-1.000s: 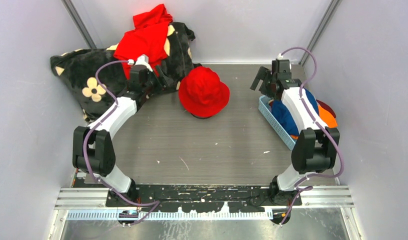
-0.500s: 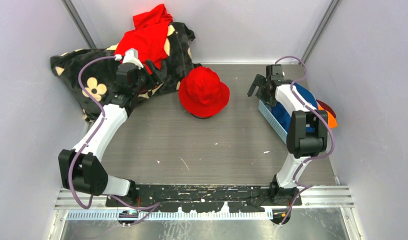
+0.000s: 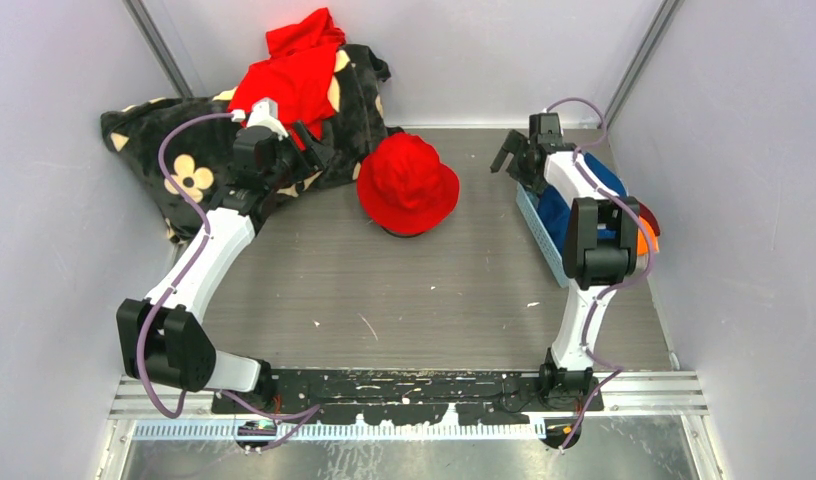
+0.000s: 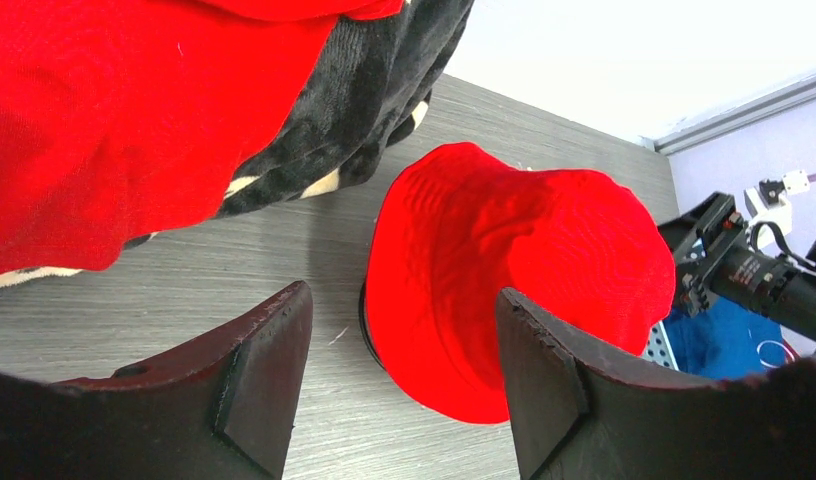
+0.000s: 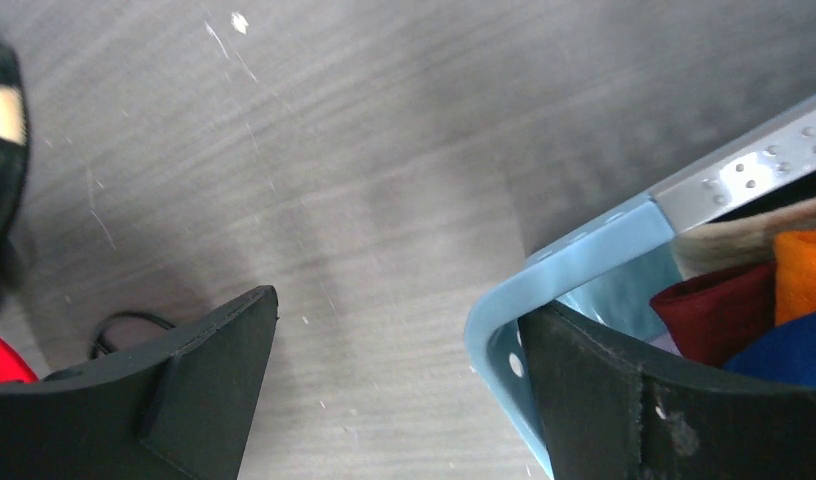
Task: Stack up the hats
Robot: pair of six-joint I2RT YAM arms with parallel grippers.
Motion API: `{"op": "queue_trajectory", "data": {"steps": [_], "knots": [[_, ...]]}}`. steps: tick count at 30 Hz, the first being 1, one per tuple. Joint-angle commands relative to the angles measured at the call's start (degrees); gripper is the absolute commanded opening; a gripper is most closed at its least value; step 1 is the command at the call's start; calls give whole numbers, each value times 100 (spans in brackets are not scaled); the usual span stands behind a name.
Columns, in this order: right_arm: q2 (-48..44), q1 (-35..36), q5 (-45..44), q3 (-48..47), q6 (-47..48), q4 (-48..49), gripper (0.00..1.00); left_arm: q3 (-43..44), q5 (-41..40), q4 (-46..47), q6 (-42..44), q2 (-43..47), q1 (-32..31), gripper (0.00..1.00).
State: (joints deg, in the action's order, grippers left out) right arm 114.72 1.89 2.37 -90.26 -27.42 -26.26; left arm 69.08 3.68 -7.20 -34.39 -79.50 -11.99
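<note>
Shifting the basket, wide open with one finger inside its rim, right pincer [image 3: 512, 158] | piled hats [image 5: 784, 355] lie just to its right inside blue basket [image 5: 584, 250], this arm nearest | red hat [image 3: 408, 185] sits on counter [image 3: 404, 290], ahead-right of wide, empty left pincer [image 3: 302, 158]

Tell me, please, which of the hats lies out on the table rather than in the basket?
The red hat, crown up on the table; the other hats are bunched inside the light blue basket.
</note>
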Motion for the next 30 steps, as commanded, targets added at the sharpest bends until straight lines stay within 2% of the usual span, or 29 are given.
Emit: {"op": "queue_trajectory", "data": {"steps": [1, 10, 19, 23, 30], "knots": [[387, 4, 251, -915, -107, 603, 94, 264, 113, 190, -59, 108, -16, 67], [1718, 13, 488, -2711, 115, 574, 94, 265, 80, 149, -42, 107, -23, 67], [2493, -1, 721, -3673, 364, 931, 94, 365, 19, 119, -64, 29, -84, 67], [2178, 0, 753, -3519, 492, 1081, 94, 361, -26, 114, -54, 78, -116, 67], [676, -2, 609, -2495, 625, 1058, 94, 360, -12, 131, -45, 164, -128, 67]]}}
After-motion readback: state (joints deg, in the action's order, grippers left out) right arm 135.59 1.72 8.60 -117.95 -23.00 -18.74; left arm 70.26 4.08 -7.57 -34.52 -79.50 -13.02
